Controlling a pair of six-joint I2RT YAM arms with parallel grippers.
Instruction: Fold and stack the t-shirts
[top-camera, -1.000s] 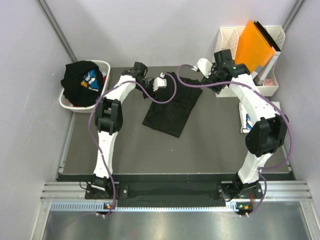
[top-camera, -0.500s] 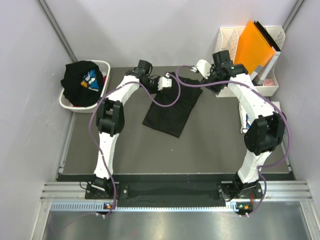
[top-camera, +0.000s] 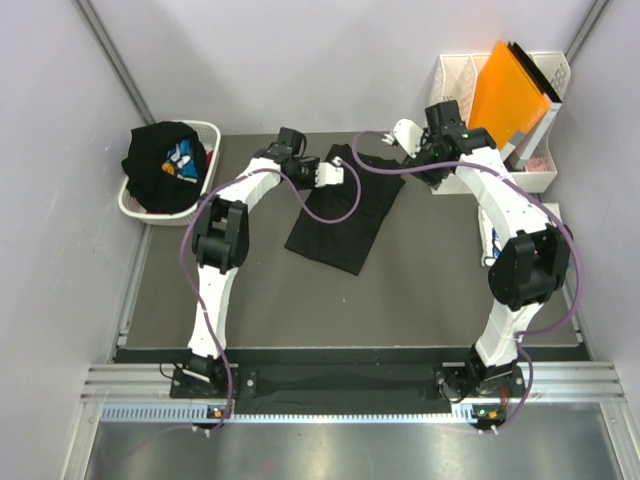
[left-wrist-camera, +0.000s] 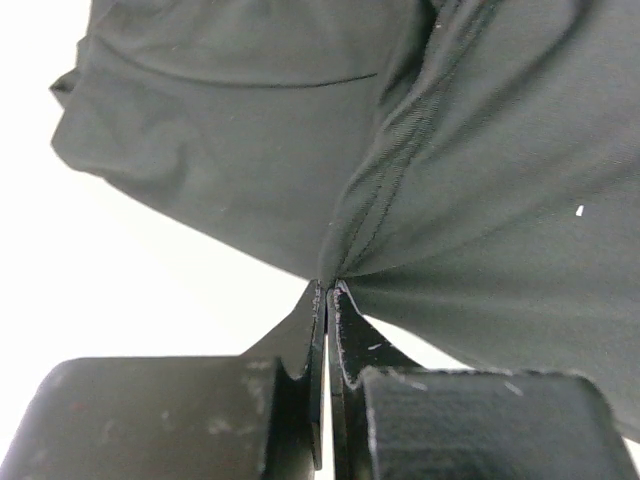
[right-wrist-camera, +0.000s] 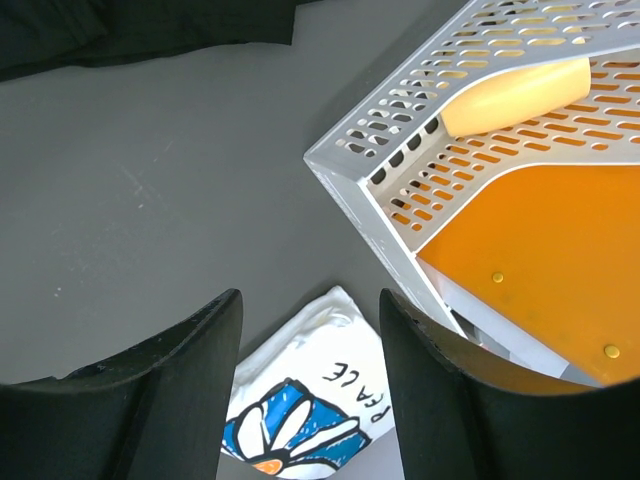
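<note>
A black t-shirt (top-camera: 345, 215) lies partly folded in the middle of the table. My left gripper (top-camera: 334, 173) is shut on this shirt's far left edge. In the left wrist view its jaws pinch a seam of the black fabric (left-wrist-camera: 420, 170), which fans out from my left gripper (left-wrist-camera: 328, 290). My right gripper (top-camera: 402, 135) hangs open and empty above the table's back right. Between its fingers (right-wrist-camera: 190, 350), far below, shows a folded white t-shirt with a blue daisy and "PEACE" (right-wrist-camera: 320, 400). From above, the right arm mostly hides that white t-shirt (top-camera: 489, 247). Another black t-shirt with a blue print (top-camera: 165, 160) fills the basket.
A white laundry basket (top-camera: 207, 130) stands at the back left. At the back right, a white perforated file rack (top-camera: 452, 75) holds an orange folder (top-camera: 510, 90). The rack's corner (right-wrist-camera: 400, 170) and the orange folder (right-wrist-camera: 540, 240) sit close to my right gripper.
My left gripper has carried the black shirt's edge a little toward the back, over the shirt. My right gripper shifted slightly and stays open.
</note>
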